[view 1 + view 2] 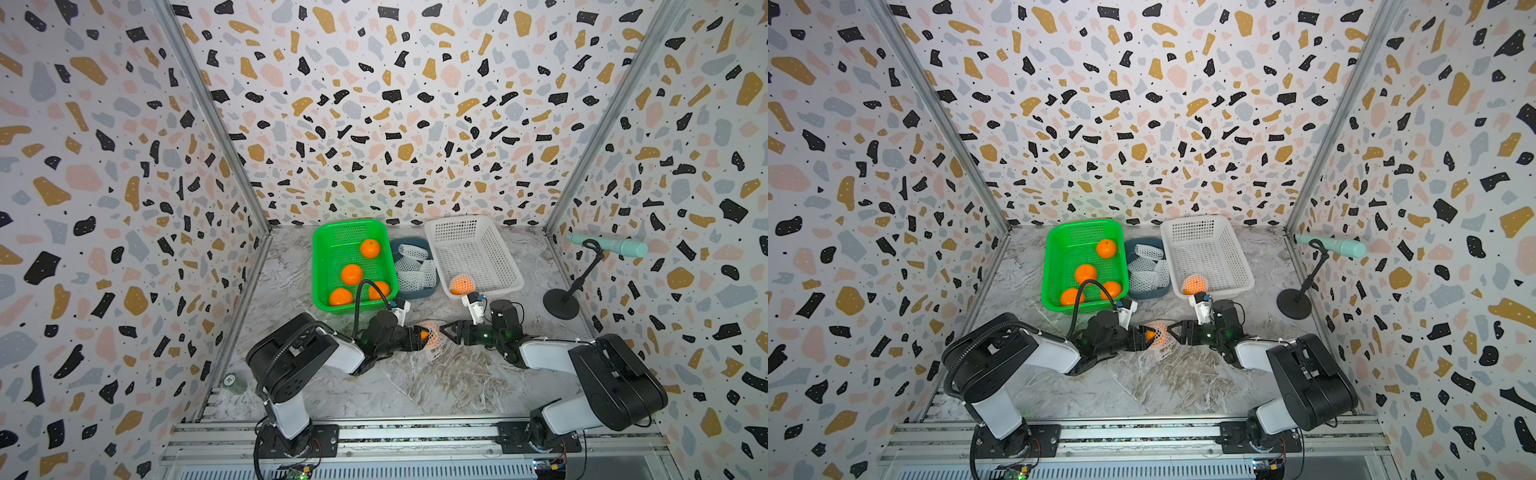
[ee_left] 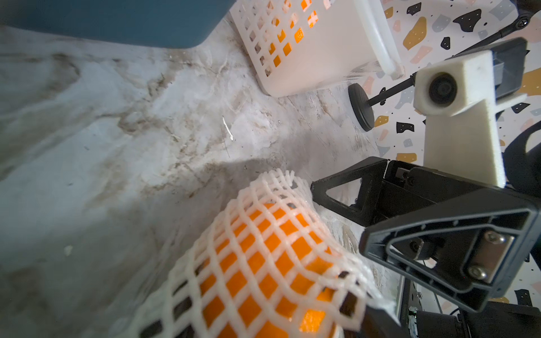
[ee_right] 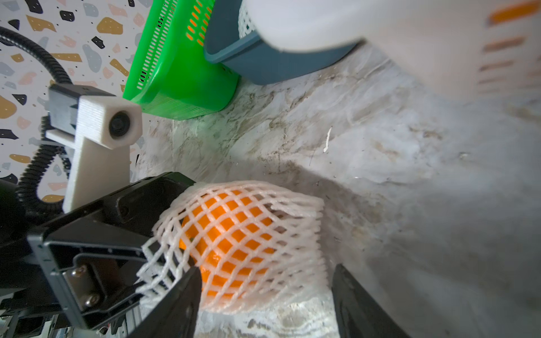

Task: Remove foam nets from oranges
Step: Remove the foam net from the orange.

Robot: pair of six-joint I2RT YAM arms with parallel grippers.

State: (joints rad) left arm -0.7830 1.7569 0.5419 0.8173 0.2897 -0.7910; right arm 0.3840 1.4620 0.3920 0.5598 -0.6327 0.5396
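White foam mesh (image 3: 295, 209) sheathes the round orange (image 3: 234, 234) clamped in the left claw (image 1: 420, 336); right claw (image 1: 445, 333) gapes wide at the mesh.

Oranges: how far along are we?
Done: four bare oranges in the green basket, nets in the blue bin. In hand: a netted orange in the left gripper; right gripper jaws open at its net. Left: that one, plus a sixth orange, netted, in the white basket.

Left basket (image 1: 348, 226) holds 4 oranges (image 1: 351, 274), middle bin (image 1: 415, 296) nets (image 1: 413, 268), right basket (image 1: 457, 222) 1 netted orange (image 1: 461, 285), 2nd netted orange (image 1: 432, 337) in front.
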